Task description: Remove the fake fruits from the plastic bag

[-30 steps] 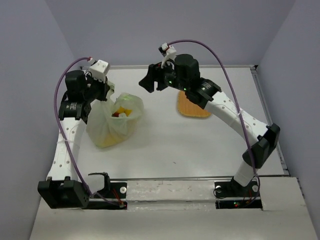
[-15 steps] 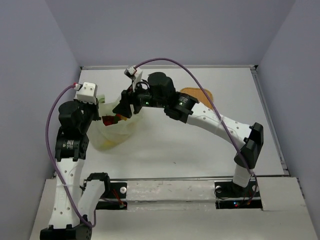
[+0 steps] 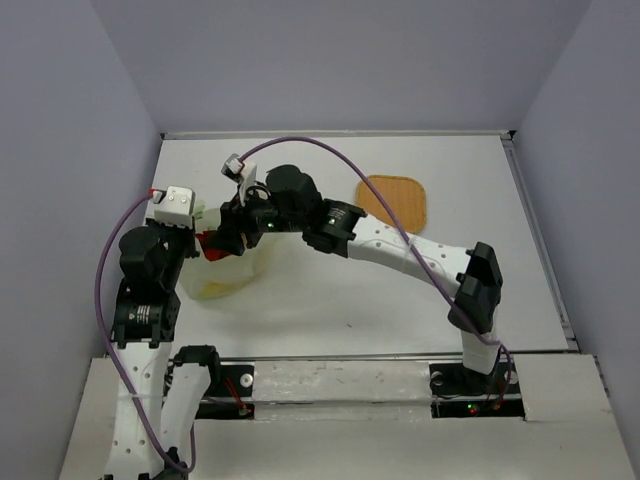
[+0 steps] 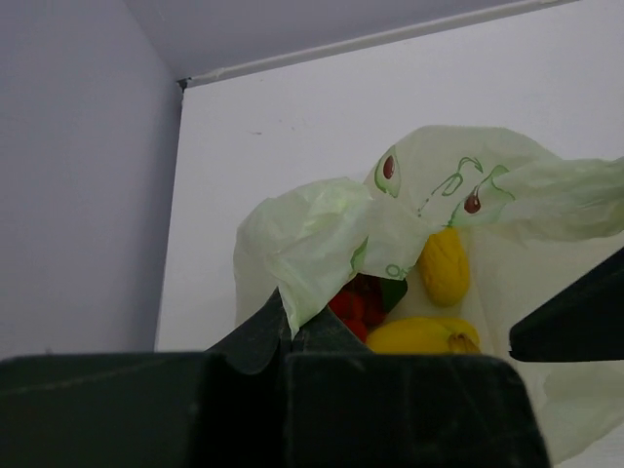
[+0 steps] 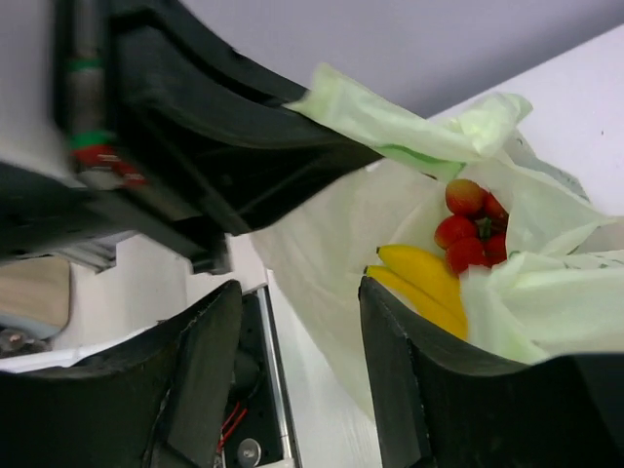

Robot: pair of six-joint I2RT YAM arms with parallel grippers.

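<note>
Our left gripper [image 4: 291, 327] clamps the rim of the plastic bag [image 4: 322, 229]; our right gripper [image 5: 297, 297], half-open and empty, faces 2 bananas [image 5: 421, 280] inside. White table [image 3: 400, 295], grey walls [image 3: 350, 60].

No readable words or numbers, plastic bag [image 4: 312, 229] pinched in the left gripper [image 4: 289, 336] bears red-brown oval marks [image 4: 388, 168] outlined in green just beyond it, green scribbles [image 4: 450, 181] beside them illegible

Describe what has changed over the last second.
The right gripper swung left from near the orange mat to the mouth of the plastic bag, jaws narrower but empty. The left gripper stayed shut on the bag's edge. The fake fruits remain inside; mat unmoved.
</note>
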